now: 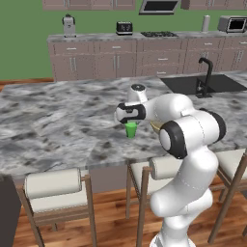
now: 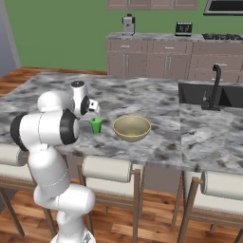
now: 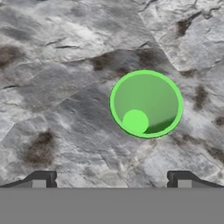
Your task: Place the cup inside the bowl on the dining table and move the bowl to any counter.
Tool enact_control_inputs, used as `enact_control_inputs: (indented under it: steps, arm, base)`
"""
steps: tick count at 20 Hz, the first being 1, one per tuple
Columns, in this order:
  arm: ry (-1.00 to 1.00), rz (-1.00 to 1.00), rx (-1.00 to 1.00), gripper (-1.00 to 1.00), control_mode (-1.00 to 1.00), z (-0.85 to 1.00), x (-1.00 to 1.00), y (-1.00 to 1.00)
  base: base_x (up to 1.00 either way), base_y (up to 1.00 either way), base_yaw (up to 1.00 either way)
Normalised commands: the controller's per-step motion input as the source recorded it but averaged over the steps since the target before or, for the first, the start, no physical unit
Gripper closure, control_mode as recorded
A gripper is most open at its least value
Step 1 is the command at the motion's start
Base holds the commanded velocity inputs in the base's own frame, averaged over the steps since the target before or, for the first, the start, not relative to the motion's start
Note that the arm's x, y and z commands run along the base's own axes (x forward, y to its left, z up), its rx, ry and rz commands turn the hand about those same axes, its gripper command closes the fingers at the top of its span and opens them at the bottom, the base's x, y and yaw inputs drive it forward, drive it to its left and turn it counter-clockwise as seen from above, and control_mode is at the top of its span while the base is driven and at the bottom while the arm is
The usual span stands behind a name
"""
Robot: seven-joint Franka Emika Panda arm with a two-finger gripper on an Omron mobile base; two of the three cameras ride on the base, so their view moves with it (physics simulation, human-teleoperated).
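The small green cup (image 1: pixel 130 130) stands upright on the marble dining table (image 1: pixel 58 120), a little in from its front edge. My gripper (image 1: pixel 131 120) hangs just above the cup, pointing down. From above, the cup (image 3: pixel 146 104) shows its open mouth, lying ahead of and right of the midline between my fingertips (image 3: pixel 41 178). My gripper (image 3: pixel 111 179) is open and holds nothing. The tan bowl (image 2: pixel 132 128) sits on the table (image 2: pixel 156 104) close to the right of the cup (image 2: pixel 96 125), apart from it. In the left base view my arm hides most of the bowl (image 1: pixel 155 126).
A sink with a black faucet (image 2: pixel 216 88) is set into the table's right end. Cushioned stools (image 1: pixel 53 185) line the near edge. The counter (image 1: pixel 96 36) over brown cabinets runs along the back wall with a toaster (image 1: pixel 124 27) and a cooktop (image 1: pixel 159 34).
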Motion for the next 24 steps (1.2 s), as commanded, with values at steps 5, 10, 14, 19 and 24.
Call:
enact_control_inputs:
  steps: [5, 10, 14, 19, 24]
  arm:
    - [0.00, 0.00, 0.00, -1.00, -1.00, -0.08, 0.14, 0.00]
    - [0.00, 0.00, 0.00, -1.00, -1.00, -0.04, 0.19, 0.00]
    - [0.00, 0.00, 0.00, -1.00, -1.00, -0.05, 0.18, 0.00]
    - [0.00, 0.00, 0.00, -1.00, -1.00, -0.11, 0.13, 0.00]
    - [0.00, 0.00, 0.00, -1.00, -1.00, -0.14, 0.12, 0.00]
  base:
    - [0.00, 0.00, 0.00]
    - [0.00, 0.00, 0.00]
    - [0.00, 0.00, 0.00]
    - [0.00, 0.00, 0.00]
    - [0.00, 0.00, 0.00]
